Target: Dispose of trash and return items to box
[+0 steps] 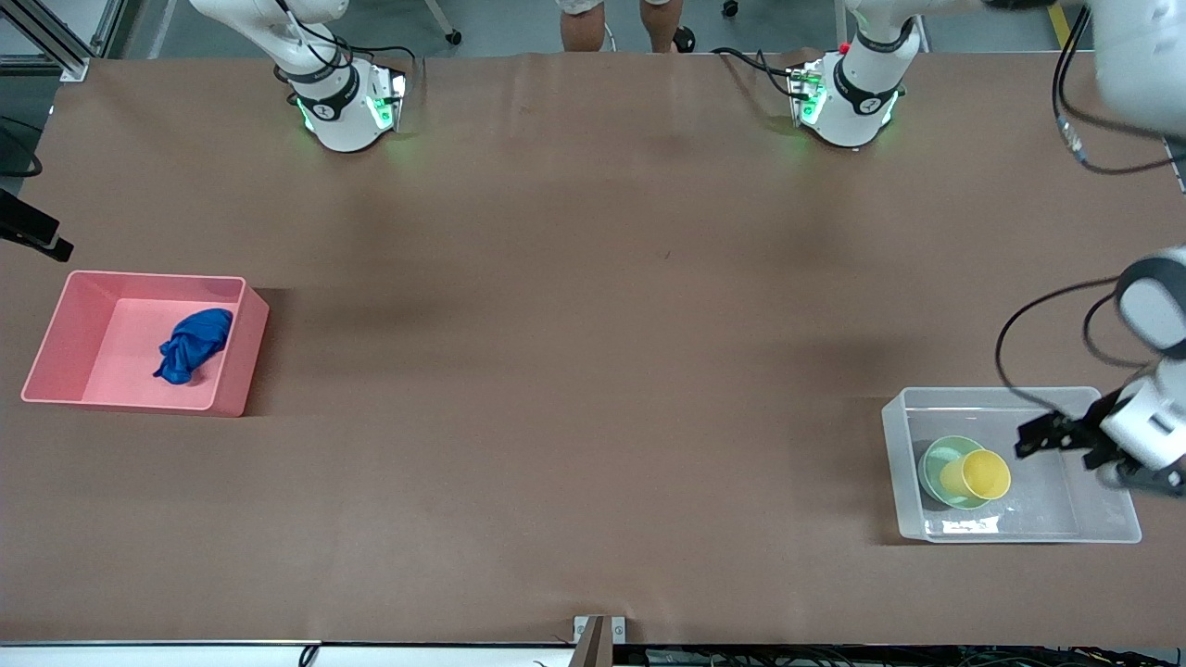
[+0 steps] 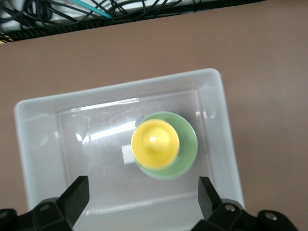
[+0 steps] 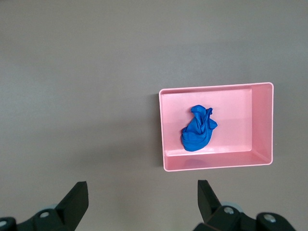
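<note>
- Yellow cup (image 2: 155, 143) sits in the green bowl (image 2: 185, 155), both inside the clear box (image 2: 36, 159), directly beneath the left gripper (image 2: 144, 192), whose fingers are spread and empty.
- Left arm is moving well above the box, wrist pointing down.
- Blue trash (image 3: 197, 129) lies in the pink bin (image 3: 216, 166) below and ahead of the right gripper (image 3: 143, 195), released, waiting high.

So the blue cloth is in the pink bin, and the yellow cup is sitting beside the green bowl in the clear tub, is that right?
Not quite. The blue cloth is in the pink bin, but the yellow cup sits inside the green bowl, not beside it, in the clear tub. The left wrist view shows this from above.
</note>
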